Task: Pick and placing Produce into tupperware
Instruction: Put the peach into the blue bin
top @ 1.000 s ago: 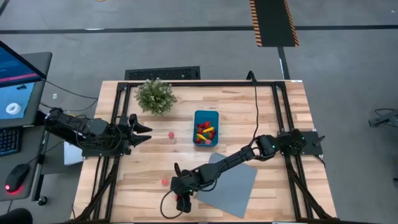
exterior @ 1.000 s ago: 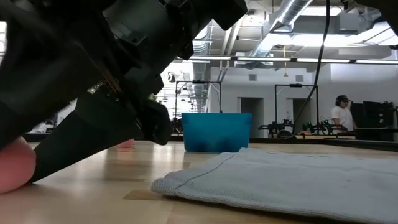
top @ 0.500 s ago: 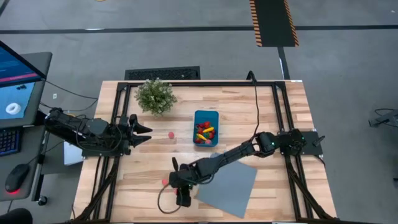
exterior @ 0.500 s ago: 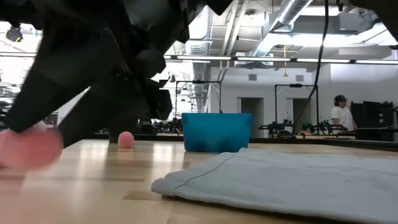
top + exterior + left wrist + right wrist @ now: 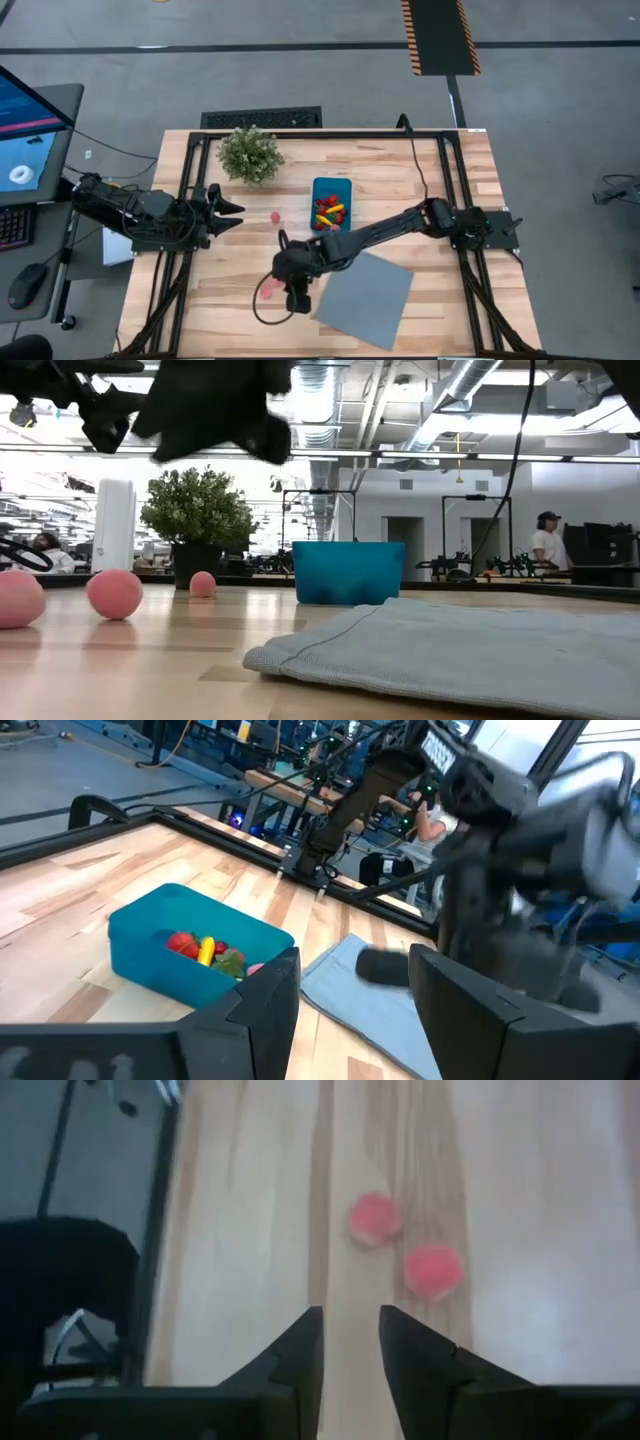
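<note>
Produce lay in two places: several pieces inside the teal tupperware, and three pink round balls loose on the wooden table, two of them near its front. They looked light, smooth and prone to rolling, best pinched across the middle. The right gripper hovered above the front two, fingers narrowly parted, empty. The left gripper waited at the table's left edge, part open, empty.

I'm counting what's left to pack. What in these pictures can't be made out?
- tupperware, low view: its own wall hides everything inside.
- produce in the tupperware, high view: too small to count or name.
- pink pieces near the right gripper, high view: tiny and merged beside the arm; the right wrist view shows two.
- right arm, left wrist view: blurred.
</note>
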Tool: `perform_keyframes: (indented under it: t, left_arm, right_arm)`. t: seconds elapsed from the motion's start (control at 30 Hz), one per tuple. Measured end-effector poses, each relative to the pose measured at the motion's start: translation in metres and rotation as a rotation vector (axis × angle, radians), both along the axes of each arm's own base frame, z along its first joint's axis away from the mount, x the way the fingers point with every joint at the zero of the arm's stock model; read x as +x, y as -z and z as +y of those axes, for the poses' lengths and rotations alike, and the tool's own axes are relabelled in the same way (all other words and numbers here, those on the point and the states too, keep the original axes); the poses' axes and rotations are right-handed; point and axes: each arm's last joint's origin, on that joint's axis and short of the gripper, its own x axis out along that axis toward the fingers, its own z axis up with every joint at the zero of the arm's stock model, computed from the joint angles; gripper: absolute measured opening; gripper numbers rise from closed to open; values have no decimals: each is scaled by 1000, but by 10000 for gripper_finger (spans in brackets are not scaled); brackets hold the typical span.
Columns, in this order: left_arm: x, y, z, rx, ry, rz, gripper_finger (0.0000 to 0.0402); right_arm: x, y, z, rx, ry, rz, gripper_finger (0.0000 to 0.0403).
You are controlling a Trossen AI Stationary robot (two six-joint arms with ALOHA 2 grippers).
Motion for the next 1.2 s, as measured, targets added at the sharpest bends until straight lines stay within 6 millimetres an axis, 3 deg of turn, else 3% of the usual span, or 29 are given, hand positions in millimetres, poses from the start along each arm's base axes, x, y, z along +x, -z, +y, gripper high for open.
perform_keyframes:
  t: [0.33,0.53,0.63,0.77,0.93,1.2]
  left_arm:
    - [0,8,0,-31,9,87,178]
    - [6,21,-2,-66,-39,216,178]
    - [12,23,-4,-57,-29,248,178]
    - [21,25,-8,-37,-5,263,178]
    - [31,26,-13,-8,37,259,178]
    - [37,27,-14,15,28,260,178]
  right_arm:
    - [-30,-53,-34,-199,79,37,134]
    - [-67,-103,-48,-473,207,-16,164]
    - [-90,-132,-57,-488,271,-67,170]
    - [-121,-154,-62,-478,324,-137,171]
    - [-158,-160,-61,-452,334,-222,169]
    - [-226,-146,-64,-325,352,-412,170]
